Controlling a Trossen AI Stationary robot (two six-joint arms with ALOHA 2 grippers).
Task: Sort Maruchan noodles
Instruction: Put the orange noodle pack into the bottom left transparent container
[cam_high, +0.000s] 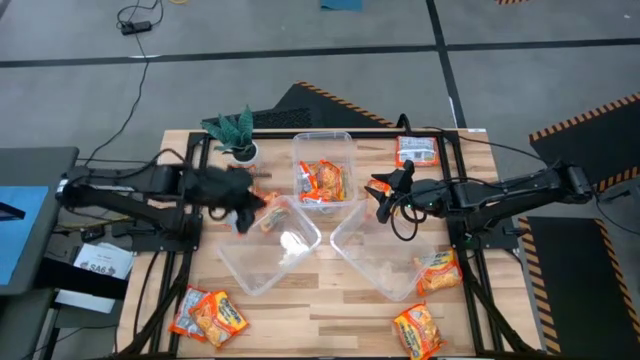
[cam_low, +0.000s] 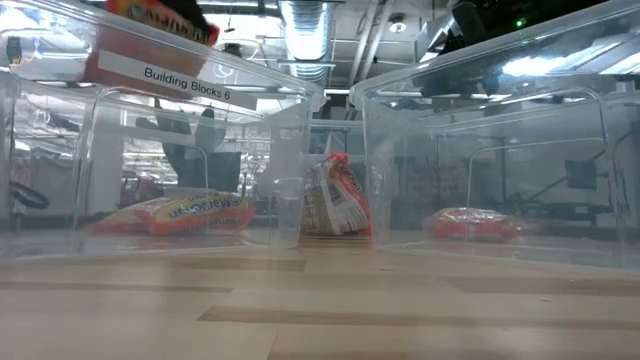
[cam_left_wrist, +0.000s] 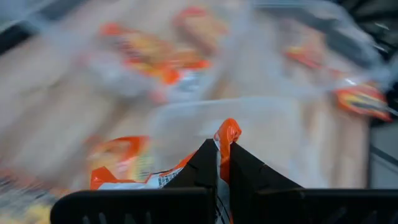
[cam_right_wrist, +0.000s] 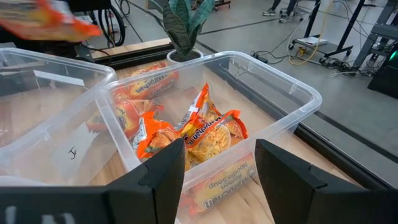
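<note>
- While my left hand pinches one Maruchan packet above the near-left tub, my right hand hovers spread.
- Far tub holds several packets; loose packets remain on the worktop.

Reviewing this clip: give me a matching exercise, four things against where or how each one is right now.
Things:
1. left tool
2. right tool
3. potted plant
4. far clear tub

States:
A. open, empty, facing a tub of packets
B. stands at the table's far edge, left of the tubs
C. shut on a Maruchan noodle packet, near the left tub
D. holds several orange-red noodle packets

Pairs: 1-C, 2-A, 3-B, 4-D
</note>
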